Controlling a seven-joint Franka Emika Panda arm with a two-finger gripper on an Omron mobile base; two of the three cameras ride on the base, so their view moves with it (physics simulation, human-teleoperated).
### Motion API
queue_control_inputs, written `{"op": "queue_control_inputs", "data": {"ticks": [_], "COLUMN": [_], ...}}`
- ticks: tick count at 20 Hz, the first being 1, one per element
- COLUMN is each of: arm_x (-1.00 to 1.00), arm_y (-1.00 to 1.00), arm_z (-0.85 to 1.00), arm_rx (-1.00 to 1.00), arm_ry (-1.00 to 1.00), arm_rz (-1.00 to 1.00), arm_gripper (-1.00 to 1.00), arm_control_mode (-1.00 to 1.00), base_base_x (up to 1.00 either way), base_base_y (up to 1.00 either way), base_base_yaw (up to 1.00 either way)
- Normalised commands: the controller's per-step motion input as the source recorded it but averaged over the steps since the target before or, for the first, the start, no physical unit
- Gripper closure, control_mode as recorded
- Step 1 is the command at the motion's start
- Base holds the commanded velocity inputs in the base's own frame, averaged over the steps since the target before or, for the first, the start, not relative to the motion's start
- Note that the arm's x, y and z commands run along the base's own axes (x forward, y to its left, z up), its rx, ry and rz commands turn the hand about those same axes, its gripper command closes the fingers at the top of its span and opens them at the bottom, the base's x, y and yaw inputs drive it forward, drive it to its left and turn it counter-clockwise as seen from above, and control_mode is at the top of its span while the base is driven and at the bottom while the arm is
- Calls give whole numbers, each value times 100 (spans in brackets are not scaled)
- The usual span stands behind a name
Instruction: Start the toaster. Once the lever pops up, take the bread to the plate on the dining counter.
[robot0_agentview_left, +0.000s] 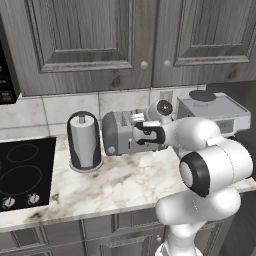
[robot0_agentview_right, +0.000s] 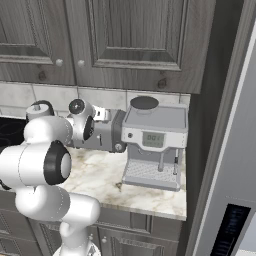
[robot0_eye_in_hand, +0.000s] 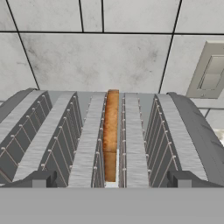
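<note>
The grey toaster (robot0_agentview_left: 119, 131) stands on the marble worktop against the tiled wall, also seen as the toaster (robot0_agentview_right: 106, 136) from the right. In the hand view I look down on the toaster's slots (robot0_eye_in_hand: 65, 140). The tan bread (robot0_eye_in_hand: 111, 131) stands on edge in the second slot from the right. My gripper (robot0_eye_in_hand: 111, 180) hovers just above and in front of the toaster top, open, with one fingertip (robot0_eye_in_hand: 40, 179) either side of the bread's slot and nothing between them. My gripper (robot0_agentview_left: 137, 120) covers the toaster's right front. The plate and the dining counter are out of view.
A dark paper-towel holder (robot0_agentview_left: 84, 142) stands left of the toaster, with a black cooktop (robot0_agentview_left: 22, 172) beyond it. A silver coffee machine (robot0_agentview_right: 154, 145) stands close on the right. Wall cabinets (robot0_agentview_left: 90, 40) hang overhead. A wall light switch sits behind.
</note>
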Motion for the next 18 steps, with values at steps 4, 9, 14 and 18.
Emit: {"op": "queue_control_inputs", "data": {"ticks": [4, 9, 14, 18], "arm_x": [0, 0, 0, 0], "arm_y": [0, 0, 0, 0], "arm_z": [0, 0, 0, 0], "arm_rx": [0, 0, 0, 0], "arm_ry": [0, 0, 0, 0], "arm_rz": [0, 0, 0, 0], "arm_gripper": [-100, -100, -100, -100], "arm_control_mode": [-100, -100, -100, -100], "base_base_x": [0, 0, 0, 0], "base_base_y": [0, 0, 0, 0], "base_base_yaw": [0, 0, 0, 0]}}
